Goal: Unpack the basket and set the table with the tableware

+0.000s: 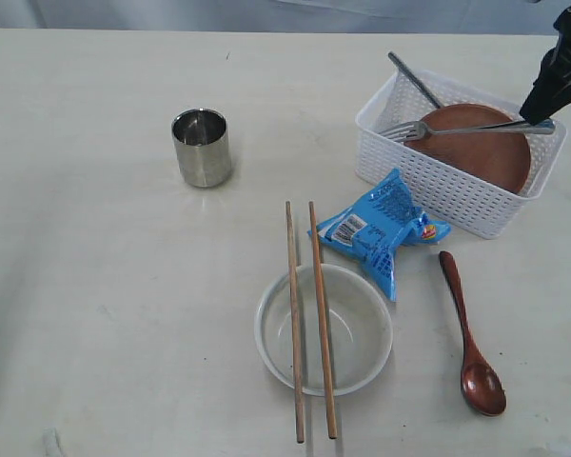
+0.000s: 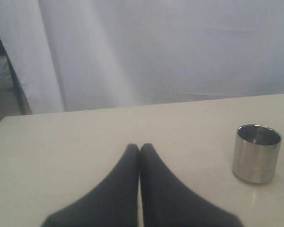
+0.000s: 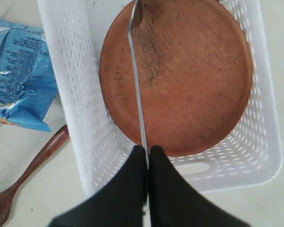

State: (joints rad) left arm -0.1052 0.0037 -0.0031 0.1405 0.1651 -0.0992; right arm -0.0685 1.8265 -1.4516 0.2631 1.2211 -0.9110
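Exterior view showed the desk [image 1: 95, 286] bearing the basket [image 1: 438, 190] near its far right corner, plate [image 1: 485, 152] inside; bowl [image 1: 362, 333] by the near edge under two chopsticks [image 1: 322, 324]; cup [image 1: 202, 148] toward the far edge; the right end effector [image 3: 146, 149] pinched the fork [image 1: 457, 129] above the plate, the left end effector [image 2: 139, 146] was pressed together

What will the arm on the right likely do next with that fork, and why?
Probably lift the fork up and away from the basket. The right gripper is shut on its handle, and the fork hangs level over the plate inside the basket, so it isn't on the table yet. A bare spot near the bowl looks suitable.
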